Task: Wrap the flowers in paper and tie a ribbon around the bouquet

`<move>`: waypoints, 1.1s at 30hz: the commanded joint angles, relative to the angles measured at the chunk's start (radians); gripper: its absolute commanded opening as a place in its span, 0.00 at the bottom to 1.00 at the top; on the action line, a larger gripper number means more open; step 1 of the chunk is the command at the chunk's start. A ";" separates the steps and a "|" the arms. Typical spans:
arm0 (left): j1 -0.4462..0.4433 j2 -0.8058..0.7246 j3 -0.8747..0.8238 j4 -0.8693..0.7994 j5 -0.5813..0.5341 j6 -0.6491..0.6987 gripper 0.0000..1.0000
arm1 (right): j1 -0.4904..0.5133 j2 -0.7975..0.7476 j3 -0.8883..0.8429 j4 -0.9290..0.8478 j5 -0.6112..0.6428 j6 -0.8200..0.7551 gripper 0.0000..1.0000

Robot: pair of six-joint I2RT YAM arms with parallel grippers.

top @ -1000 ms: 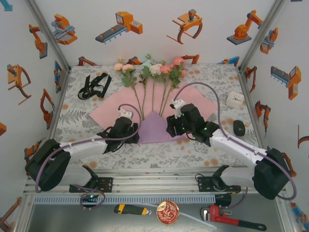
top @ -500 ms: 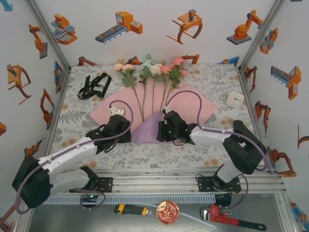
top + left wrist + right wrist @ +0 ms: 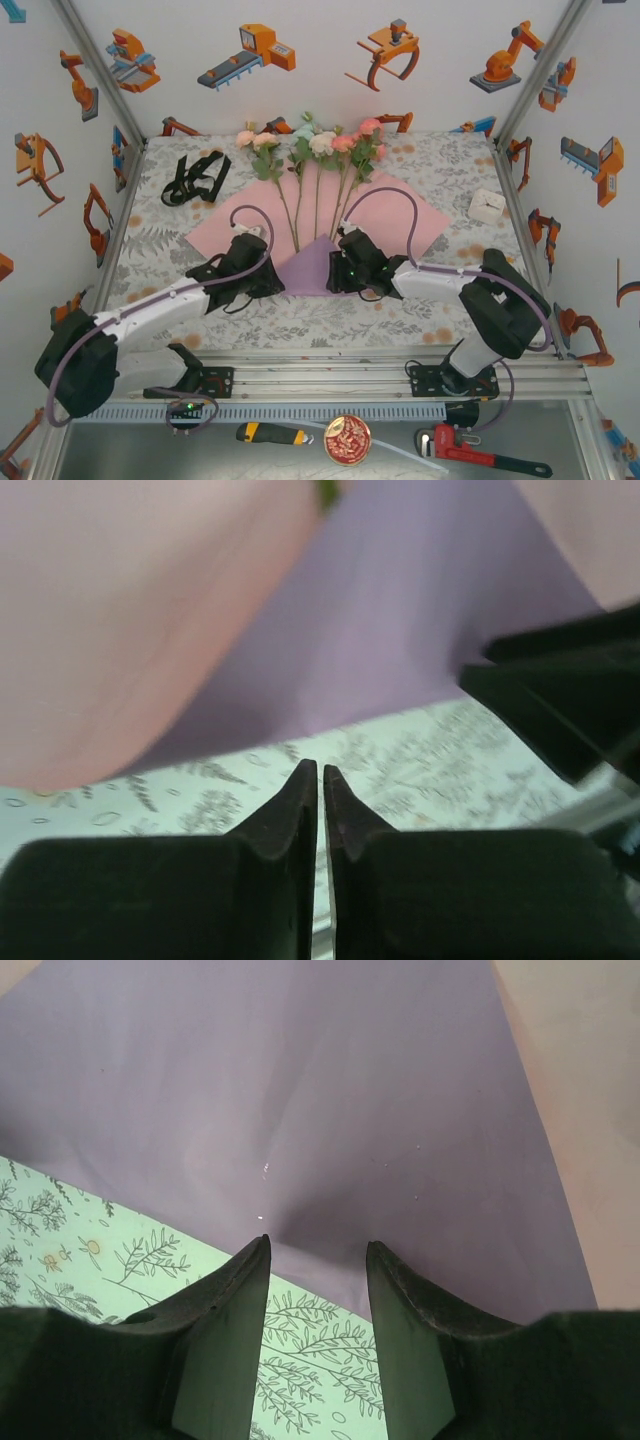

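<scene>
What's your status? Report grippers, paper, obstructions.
Left gripper shut, empty, short of paper fold. Right gripper open at fold edge. Flowers fanned on paper, unwrapped. Ribbon lies apart, far left.

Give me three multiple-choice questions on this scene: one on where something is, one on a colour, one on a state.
1. Where is the ribbon?
A. At the far left of the table, off the paper
B. Across the stems
C. In a claw

2. What colour is the paper's folded-up near corner?
A. Green
B. Purple
C. Black

3. How is the right claw?
A. Open
B. Shut on a stem
C. Shut on the ribbon

Answers:
1 A: the ribbon lies in a black heap on the table, clear of the pink sheet.
2 B: the corner shows purple against the pink face.
3 A: its fingers stand apart at the corner's edge.
</scene>
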 commanded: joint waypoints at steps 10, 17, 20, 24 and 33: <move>0.117 0.007 -0.174 0.030 -0.081 -0.092 0.09 | -0.135 -0.127 -0.111 -0.116 0.004 0.052 0.45; 0.128 -0.029 -0.197 -0.004 -0.111 -0.088 0.10 | -0.227 -0.201 -0.166 -0.210 0.035 0.037 0.45; 0.128 -0.039 -0.182 -0.008 -0.088 -0.080 0.14 | -0.234 -0.256 -0.164 -0.242 0.043 0.032 0.45; 0.127 -0.085 -0.143 -0.024 -0.042 -0.074 0.26 | -0.218 -0.340 -0.131 -0.268 0.031 0.002 0.45; 0.080 -0.112 -0.006 -0.125 0.027 -0.085 0.36 | -0.019 -0.282 0.053 -0.246 0.013 0.056 0.45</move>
